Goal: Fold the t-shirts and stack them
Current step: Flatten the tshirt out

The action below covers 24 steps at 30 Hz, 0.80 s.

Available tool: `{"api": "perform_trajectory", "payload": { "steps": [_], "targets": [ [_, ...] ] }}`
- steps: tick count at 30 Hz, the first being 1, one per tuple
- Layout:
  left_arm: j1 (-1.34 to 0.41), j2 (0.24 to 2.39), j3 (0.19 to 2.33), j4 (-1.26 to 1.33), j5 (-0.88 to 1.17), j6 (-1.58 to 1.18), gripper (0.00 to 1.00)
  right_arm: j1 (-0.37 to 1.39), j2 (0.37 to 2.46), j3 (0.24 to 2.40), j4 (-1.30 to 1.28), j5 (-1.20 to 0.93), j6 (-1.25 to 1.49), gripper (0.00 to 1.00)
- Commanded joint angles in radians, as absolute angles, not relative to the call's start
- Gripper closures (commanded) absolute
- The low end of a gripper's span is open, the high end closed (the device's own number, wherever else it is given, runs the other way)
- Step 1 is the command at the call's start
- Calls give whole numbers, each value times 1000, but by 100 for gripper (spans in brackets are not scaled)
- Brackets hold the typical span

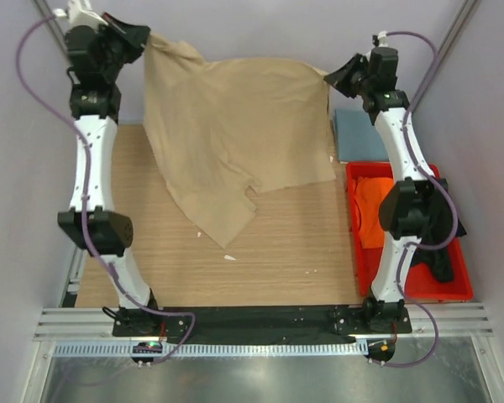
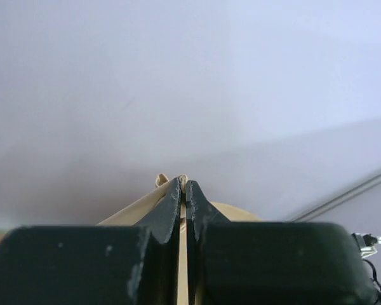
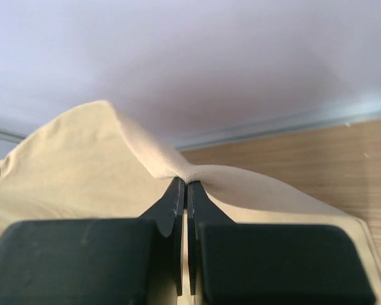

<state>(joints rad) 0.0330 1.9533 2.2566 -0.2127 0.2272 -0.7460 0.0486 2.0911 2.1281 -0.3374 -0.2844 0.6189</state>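
Note:
The tan-beige t-shirt (image 1: 235, 134) hangs spread between both grippers above the far half of the table, its lower part draped on the wood. My left gripper (image 1: 145, 38) is shut on its upper left corner; the cloth (image 2: 140, 204) shows pinched between the closed jaws (image 2: 183, 184). My right gripper (image 1: 329, 77) is shut on its upper right corner, the cloth (image 3: 82, 165) bunched at the jaw tips (image 3: 185, 183). An orange t-shirt (image 1: 371, 206) lies in the red bin. A slate blue-grey t-shirt (image 1: 357, 134) lies folded at the far right. The black t-shirt is partly visible in the red bin.
The red plastic bin (image 1: 437, 285) stands at the right edge beside the right arm. The wooden table (image 1: 277, 252) lies in front of the hanging shirt. Pale walls close in the back and both sides.

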Motion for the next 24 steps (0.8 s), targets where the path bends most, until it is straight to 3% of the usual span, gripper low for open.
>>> {"api": "perform_trajectory", "payload": {
  "steps": [1, 6, 14, 24],
  "targets": [
    [37, 1738, 2316, -143, 195, -761, 100, 51, 1794, 2149, -282, -318, 640, 99],
    [37, 1481, 2270, -167, 167, -727, 100, 54, 1524, 2021, -258, -345, 683, 99],
    [37, 1215, 2382, -287, 71, -618, 100, 153, 1206, 1937, -215, -411, 791, 99],
    [-74, 1097, 2399, -344, -31, -506, 100, 160, 1081, 1887, -241, -440, 844, 99]
  ]
}}
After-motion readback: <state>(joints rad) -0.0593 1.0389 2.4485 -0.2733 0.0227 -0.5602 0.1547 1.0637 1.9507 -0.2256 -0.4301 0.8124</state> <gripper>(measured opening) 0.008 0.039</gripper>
